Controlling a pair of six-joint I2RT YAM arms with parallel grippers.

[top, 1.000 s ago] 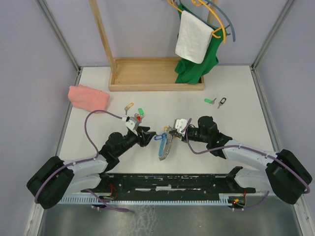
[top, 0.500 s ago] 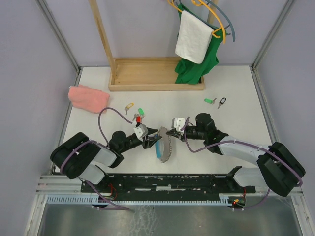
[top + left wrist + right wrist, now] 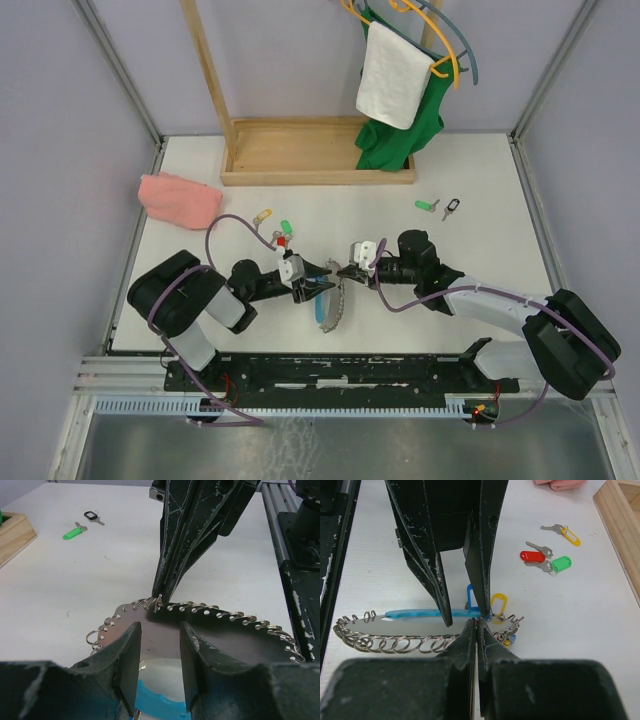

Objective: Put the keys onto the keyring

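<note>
The keyring (image 3: pixel 330 305) lies between both arms: a light-blue plastic piece (image 3: pixel 415 613), a grey plate (image 3: pixel 165 635) edged with metal rings (image 3: pixel 395 642), and yellow and blue tags. My right gripper (image 3: pixel 476 625) is shut, pinching a ring at the plate's edge (image 3: pixel 159 596). My left gripper (image 3: pixel 160 645) is open, its fingertips (image 3: pixel 445 620) standing over the blue piece, nothing clamped. Three loose keys lie beyond, with a red tag (image 3: pixel 532 556), a green tag (image 3: pixel 561 563) and a yellow tag (image 3: pixel 567 534).
Two more keys, one with a green tag (image 3: pixel 427 205) and one with a black fob (image 3: pixel 452 208), lie at the right back. A pink cloth (image 3: pixel 180 198) sits at the left. A wooden stand (image 3: pixel 318 150) with hung clothes (image 3: pixel 398 80) fills the back.
My left gripper has moved right and down onto the keyring, its arm folding in. The keyring has shifted slightly left. The right gripper keeps its pinch and has barely moved.
</note>
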